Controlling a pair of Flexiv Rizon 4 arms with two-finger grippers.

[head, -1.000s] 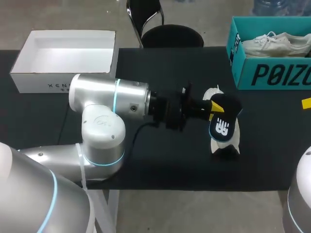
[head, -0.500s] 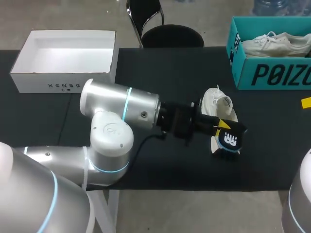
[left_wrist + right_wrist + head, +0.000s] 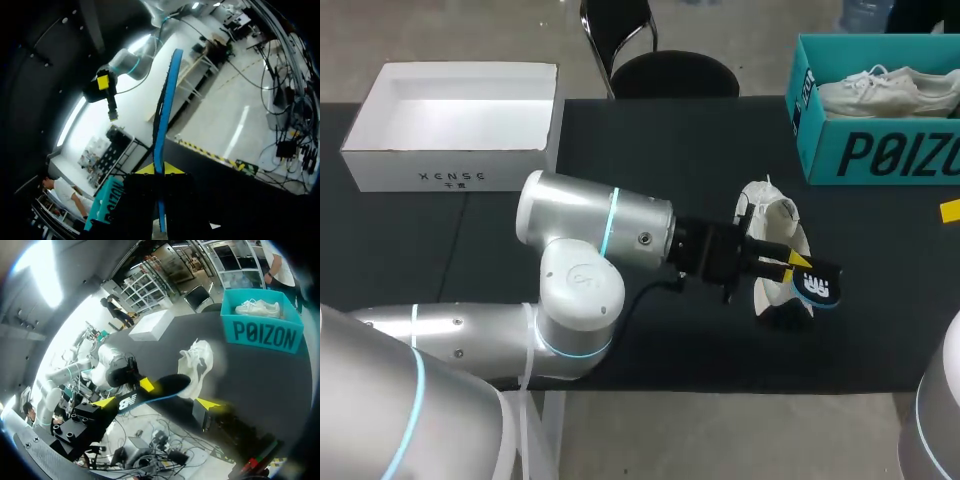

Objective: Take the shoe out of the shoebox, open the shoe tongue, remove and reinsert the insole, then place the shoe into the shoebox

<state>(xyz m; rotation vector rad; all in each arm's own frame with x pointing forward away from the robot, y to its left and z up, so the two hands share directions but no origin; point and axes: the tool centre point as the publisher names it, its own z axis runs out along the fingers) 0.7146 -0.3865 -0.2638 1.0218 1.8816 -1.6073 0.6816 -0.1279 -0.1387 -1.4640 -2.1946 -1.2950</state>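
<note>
The left claw point(image 3: 794, 264) is pinching the black-and-blue insole point(image 3: 816, 285) by one end, its fingers closed tight on it. It is holding the insole just over the end of the white shoe point(image 3: 770, 215) nearer the robot. The shoe is lying on the black tabletop point(image 3: 650, 150). The right claw point(image 3: 156, 403) is hanging wide open and empty, apart from the shoe. The teal shoebox point(image 3: 880, 155) is standing beyond the shoe.

You have white lace-up sneaker point(image 3: 772, 228) resting on right half of black surface point(image 3: 660, 150), toward front edge. Black blue-edged insole point(image 3: 817, 285) out of it, pinched in left gripper point(image 3: 790, 265), over sneaker's near end. Open teal cardboard shoebox point(image 3: 880, 155) at far right corner.
</note>
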